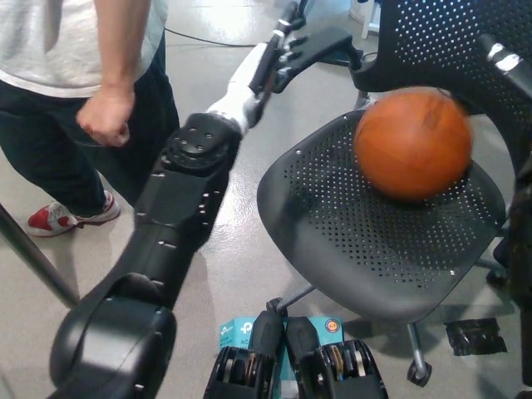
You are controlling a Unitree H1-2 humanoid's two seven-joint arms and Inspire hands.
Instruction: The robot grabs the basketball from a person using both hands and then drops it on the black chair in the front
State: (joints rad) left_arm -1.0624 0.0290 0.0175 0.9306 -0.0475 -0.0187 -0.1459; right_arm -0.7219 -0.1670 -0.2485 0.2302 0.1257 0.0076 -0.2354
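Observation:
The orange basketball [413, 141] is motion-blurred and free of both hands, at the back of the black mesh chair's seat [349, 241], right against the chair's backrest [440, 41]. My white left hand [268, 56] is raised high and to the left of the chair, beside its armrest [324, 43], open with fingers spread. Only a small part of my black right hand [501, 55] shows at the top right, above the ball and against the backrest, holding nothing.
A person stands at the left with a closed fist [105, 116] hanging by their dark trousers and a red-and-white shoe [51, 219] on the floor. A dark slanted pole [33, 259] crosses the lower left. Black tape [474, 336] lies on the floor beneath the chair.

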